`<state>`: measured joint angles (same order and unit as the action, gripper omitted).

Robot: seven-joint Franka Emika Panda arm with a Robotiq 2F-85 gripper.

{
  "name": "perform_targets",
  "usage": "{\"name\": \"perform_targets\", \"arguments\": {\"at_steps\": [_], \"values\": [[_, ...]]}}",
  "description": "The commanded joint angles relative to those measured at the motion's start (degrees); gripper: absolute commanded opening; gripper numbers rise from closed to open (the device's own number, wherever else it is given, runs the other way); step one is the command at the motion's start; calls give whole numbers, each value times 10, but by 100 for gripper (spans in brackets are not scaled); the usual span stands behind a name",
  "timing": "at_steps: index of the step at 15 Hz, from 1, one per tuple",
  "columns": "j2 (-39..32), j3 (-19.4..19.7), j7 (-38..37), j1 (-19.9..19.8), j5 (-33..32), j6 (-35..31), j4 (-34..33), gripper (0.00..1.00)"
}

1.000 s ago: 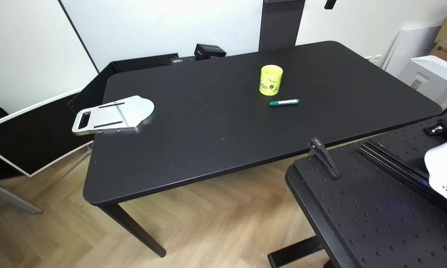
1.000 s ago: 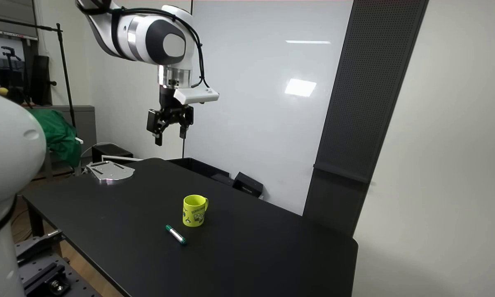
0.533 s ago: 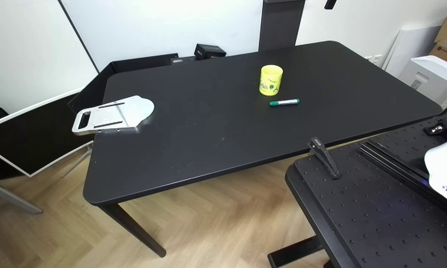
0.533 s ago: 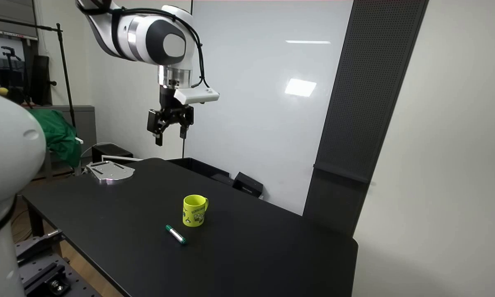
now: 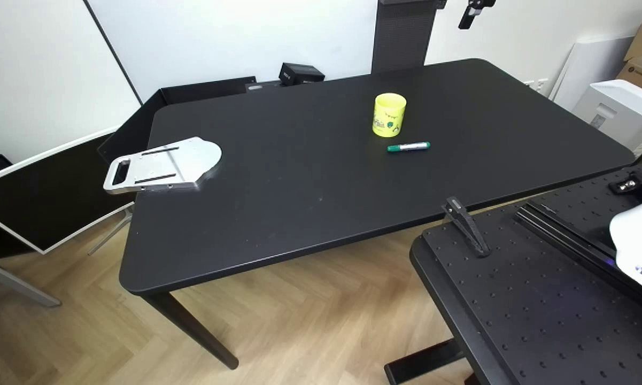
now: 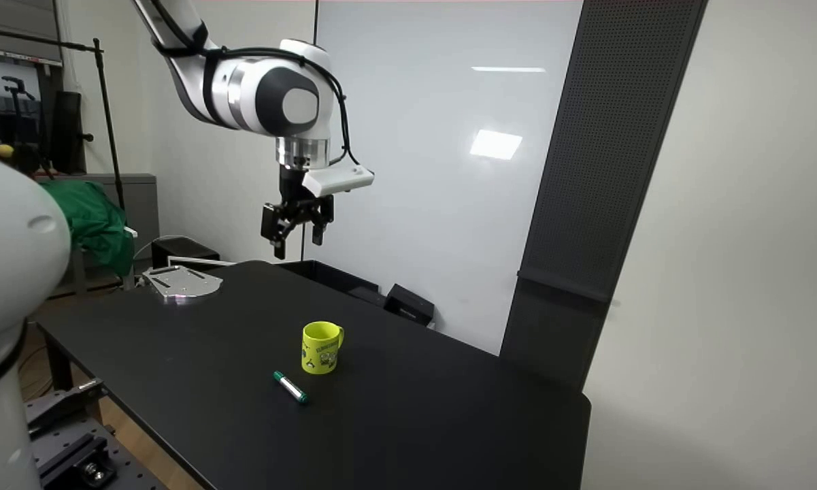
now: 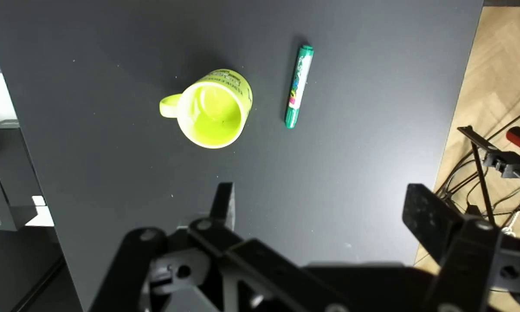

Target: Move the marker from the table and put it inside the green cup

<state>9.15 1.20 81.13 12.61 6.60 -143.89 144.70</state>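
Note:
The marker [image 5: 409, 146], white-bodied with green ends, lies flat on the black table [image 5: 272, 198]; it also shows in an exterior view [image 6: 290, 387] and in the wrist view [image 7: 299, 82]. The yellow-green cup [image 6: 320, 347] stands upright beside the marker, apart from it. In the wrist view the cup [image 7: 216, 108] shows its open mouth, with no object visible inside, and its handle points left. My gripper [image 6: 299, 245] is high above the table, well above the cup and marker. In the wrist view the gripper [image 7: 321, 186] has its fingers wide apart with nothing between them.
A silver metal plate [image 5: 176, 166] lies at a table end, partly over the edge. A black box [image 6: 408, 306] stands beyond the table near the whiteboard [image 6: 435, 170]. The perforated base surface [image 5: 513, 289] with a clamp [image 5: 468, 227] adjoins the table's near edge.
The arm and gripper have come down and shifted slightly right in an exterior view; more of the fingers shows at the top of an exterior view. Marker and cup have not moved.

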Motion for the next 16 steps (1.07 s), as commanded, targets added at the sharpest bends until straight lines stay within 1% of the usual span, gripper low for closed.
{"name": "perform_targets", "arguments": {"at_steps": [1,5,7,12,16], "values": [[-68,-10,-2,-25,-8,-30,-24,100],[-140,-18,-2,-52,-18,-75,-37,100],[-179,-23,-13,-66,-38,-104,-48,100],[-255,-38,-47,-87,-90,-124,-85,100],[-294,-59,-74,-89,-100,-133,-102,100]]}}
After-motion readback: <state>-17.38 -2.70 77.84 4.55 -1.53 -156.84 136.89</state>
